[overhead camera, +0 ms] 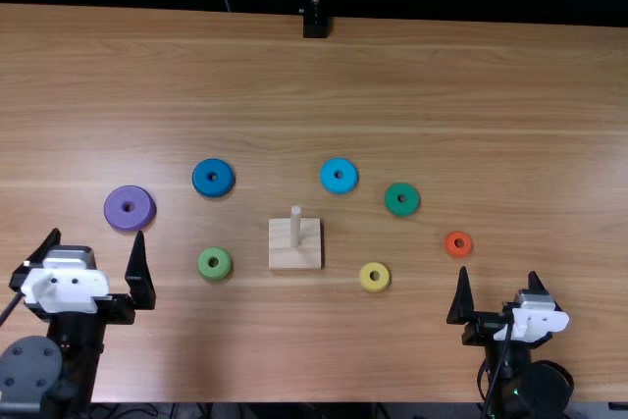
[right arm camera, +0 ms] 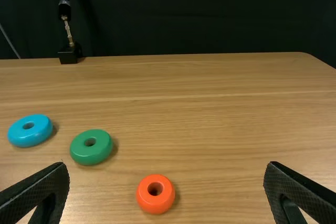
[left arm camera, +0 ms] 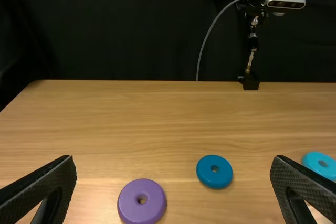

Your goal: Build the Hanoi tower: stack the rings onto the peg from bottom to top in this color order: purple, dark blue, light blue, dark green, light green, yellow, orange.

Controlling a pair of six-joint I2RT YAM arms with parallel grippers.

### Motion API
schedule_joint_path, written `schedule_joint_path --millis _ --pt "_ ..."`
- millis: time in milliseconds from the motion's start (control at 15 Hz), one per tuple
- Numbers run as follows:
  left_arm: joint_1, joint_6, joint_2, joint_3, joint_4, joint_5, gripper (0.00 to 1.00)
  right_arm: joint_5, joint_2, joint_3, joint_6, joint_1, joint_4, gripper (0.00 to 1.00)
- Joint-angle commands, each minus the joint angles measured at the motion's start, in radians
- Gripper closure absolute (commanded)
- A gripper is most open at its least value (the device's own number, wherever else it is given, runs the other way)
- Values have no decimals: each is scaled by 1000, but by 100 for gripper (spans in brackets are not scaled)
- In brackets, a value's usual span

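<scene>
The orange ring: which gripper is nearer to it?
Right. The right gripper is close below the orange ring in the top view; the left gripper is far left, by the purple ring.

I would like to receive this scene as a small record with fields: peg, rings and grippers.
peg: bare, upright on its base
left of peg, top view: purple ring, dark blue ring, light green ring
right of peg, top view: light blue ring, dark green ring, yellow ring, orange ring
left gripper: open, empty
right gripper: open, empty
</scene>
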Motion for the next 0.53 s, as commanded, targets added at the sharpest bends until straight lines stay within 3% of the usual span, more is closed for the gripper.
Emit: schedule_joint_path --millis 0,333,467 --pt "28 14 70 98 -42 -3 0 0 -15 -21 1 -5 -17 0" --pt "55 12 266 242 -159 13 0 0 -15 -21 1 -5 -17 0" --pt "55 12 381 240 -161 -2 0 0 -15 -21 1 -5 -17 0"
